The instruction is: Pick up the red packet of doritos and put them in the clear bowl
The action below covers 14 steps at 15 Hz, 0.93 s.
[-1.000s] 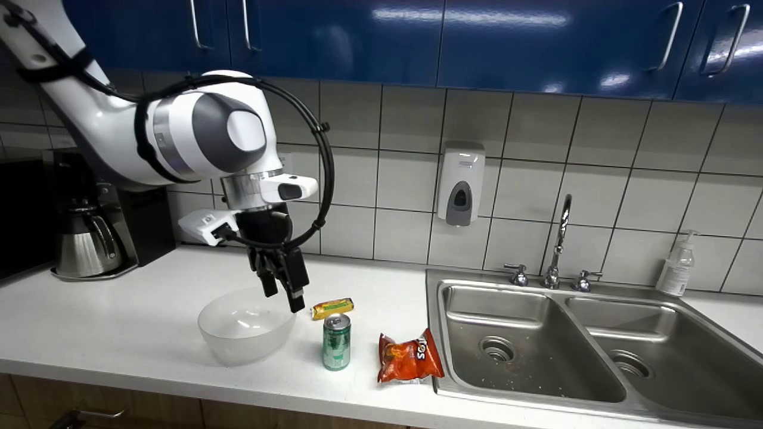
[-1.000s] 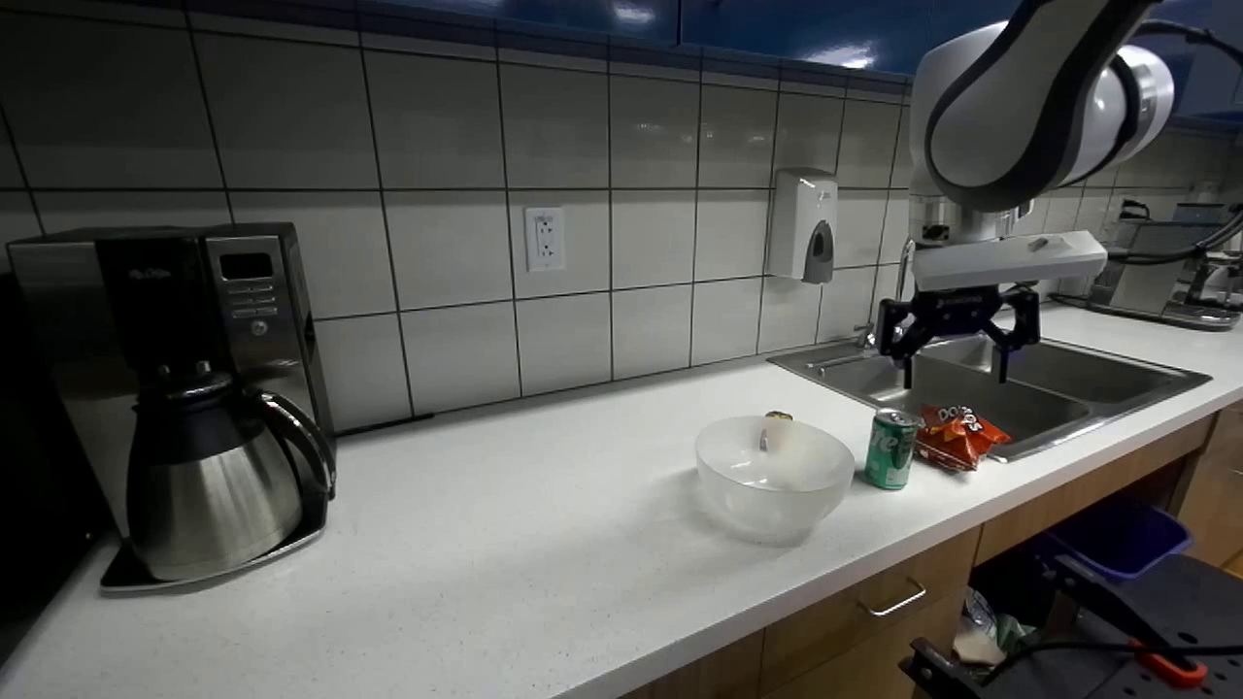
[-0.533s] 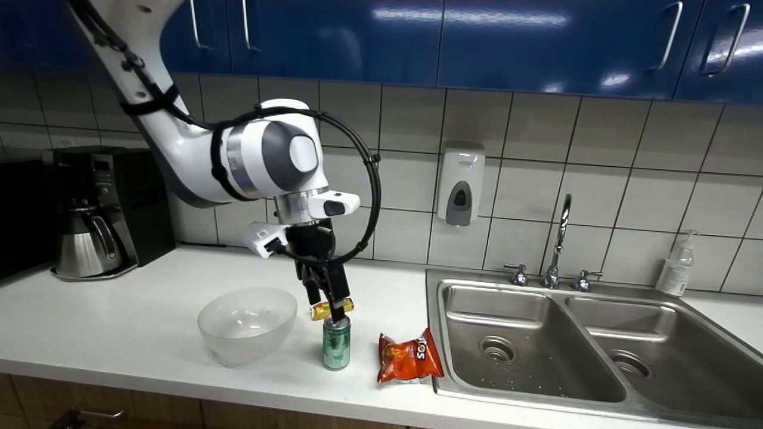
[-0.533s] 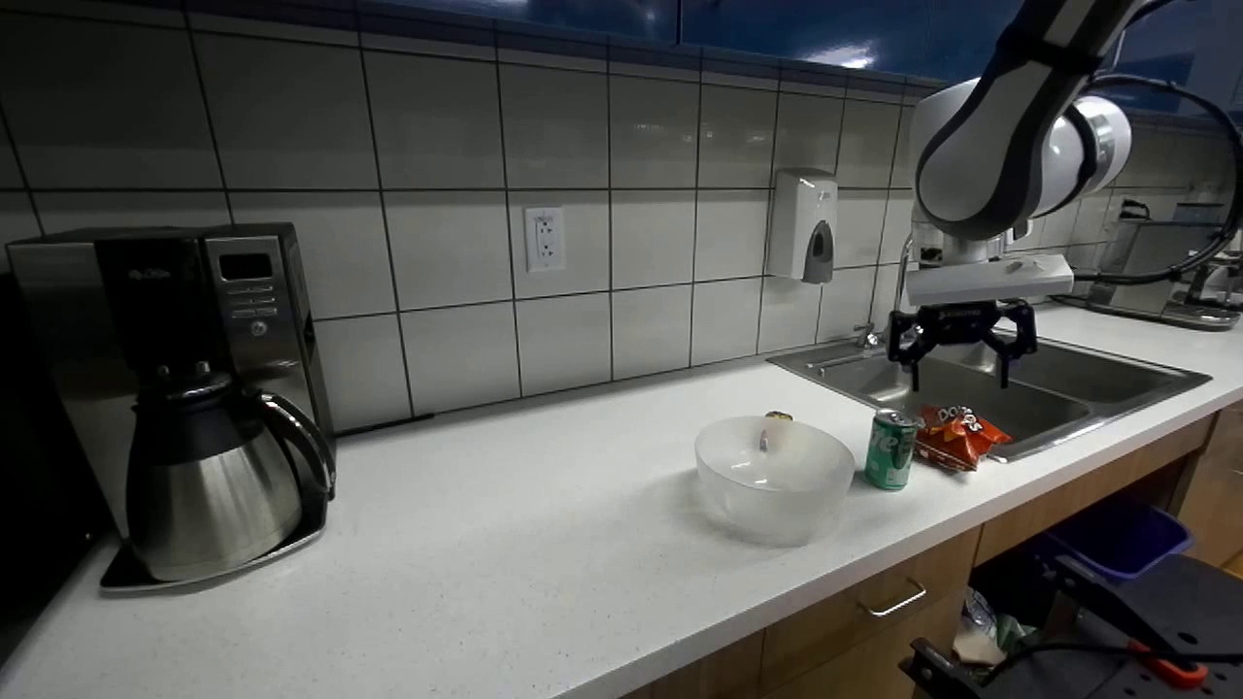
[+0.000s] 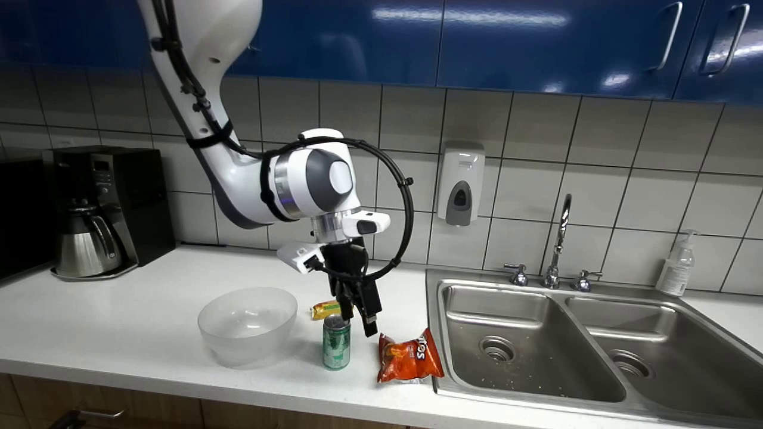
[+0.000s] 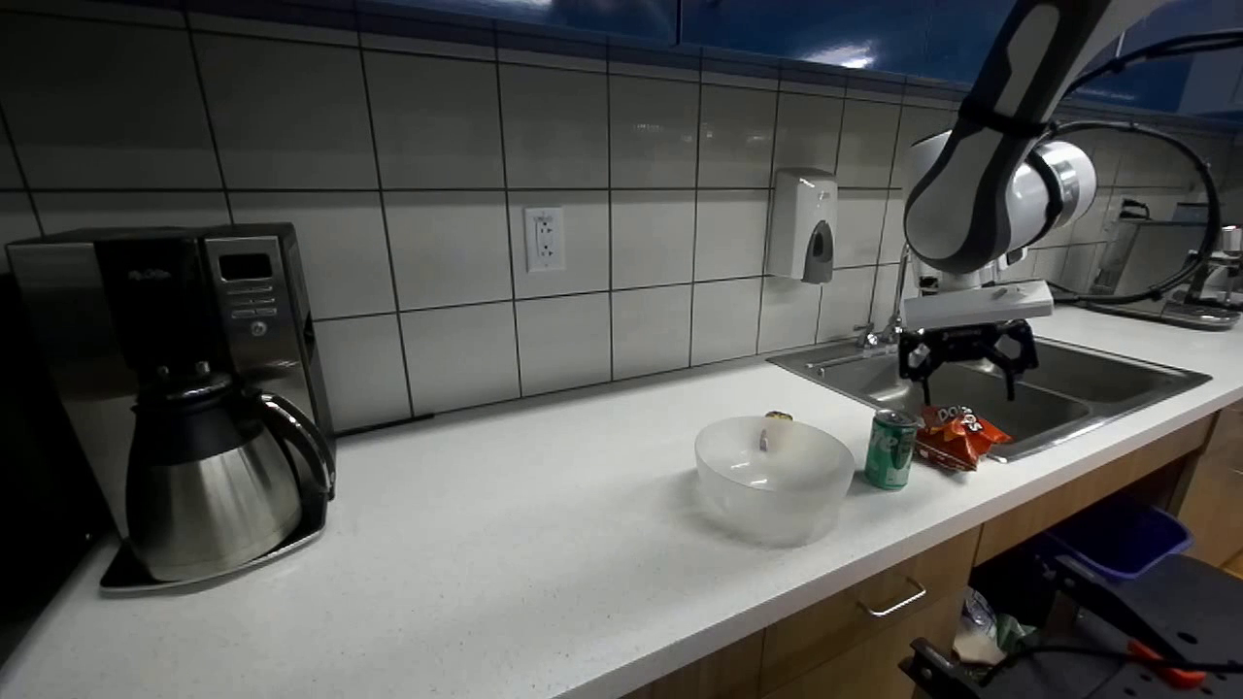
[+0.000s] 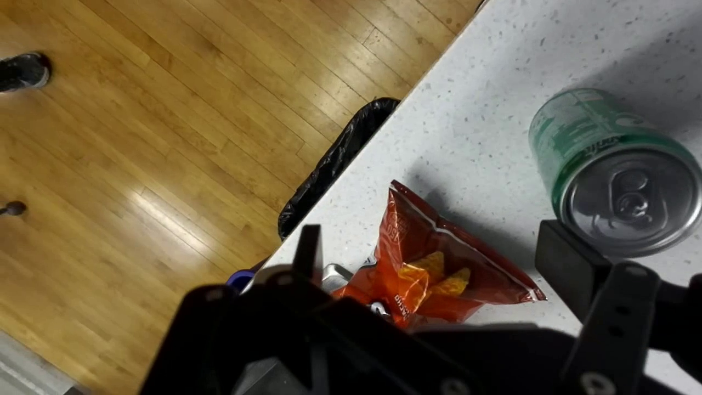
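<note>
Red packet (image 5: pixel 410 358): there it lies, on the counter (image 5: pixel 143 316) just beside the sink (image 5: pixel 524 375); an exterior view gives you the white lettering (image 6: pixel 959 419), while your wrist view brings up the chips printed on its face.
Gripper (image 6: pixel 969 396): fingers (image 7: pixel 570 269) wide apart, and the wrist view shows you the packet in the gap between them; both exterior views put you above the counter.
Green can (image 7: pixel 630 200): upright, its silver lid right by one fingertip in the wrist view, and whether they touch you can't tell; both exterior views set it between bowl and packet.
Clear bowl (image 5: pixel 244 348): upright on the counter, the packet outside it; you have it in both exterior views only.
Yellow packet (image 5: pixel 325 310): behind the can, partly hidden, in an exterior view; you also get what may be its end (image 6: pixel 779 416) peeking over the bowl's rim.
Wall outlet (image 6: pixel 545 239): yours in an exterior view, between coffee maker (image 6: pixel 155 291) and soap dispenser (image 6: pixel 804 225).
Pump bottle (image 5: pixel 676 268): in an exterior view, by the sink's back edge.
Floor (image 7: pixel 164 175): wooden boards fill the left of your wrist view, a dark shoe (image 7: pixel 24 71) at the margin.
</note>
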Each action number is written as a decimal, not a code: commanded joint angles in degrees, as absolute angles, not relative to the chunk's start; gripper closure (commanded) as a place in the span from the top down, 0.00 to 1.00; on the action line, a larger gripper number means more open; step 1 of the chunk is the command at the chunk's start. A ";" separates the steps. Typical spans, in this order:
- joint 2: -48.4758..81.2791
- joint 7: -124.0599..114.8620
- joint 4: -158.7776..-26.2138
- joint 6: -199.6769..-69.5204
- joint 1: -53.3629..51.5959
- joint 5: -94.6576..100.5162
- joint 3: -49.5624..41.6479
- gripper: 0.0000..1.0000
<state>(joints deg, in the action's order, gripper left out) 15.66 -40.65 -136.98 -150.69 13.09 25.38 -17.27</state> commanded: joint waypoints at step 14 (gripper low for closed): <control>35.79 -43.09 -120.03 -150.31 5.72 16.56 -27.08 1.00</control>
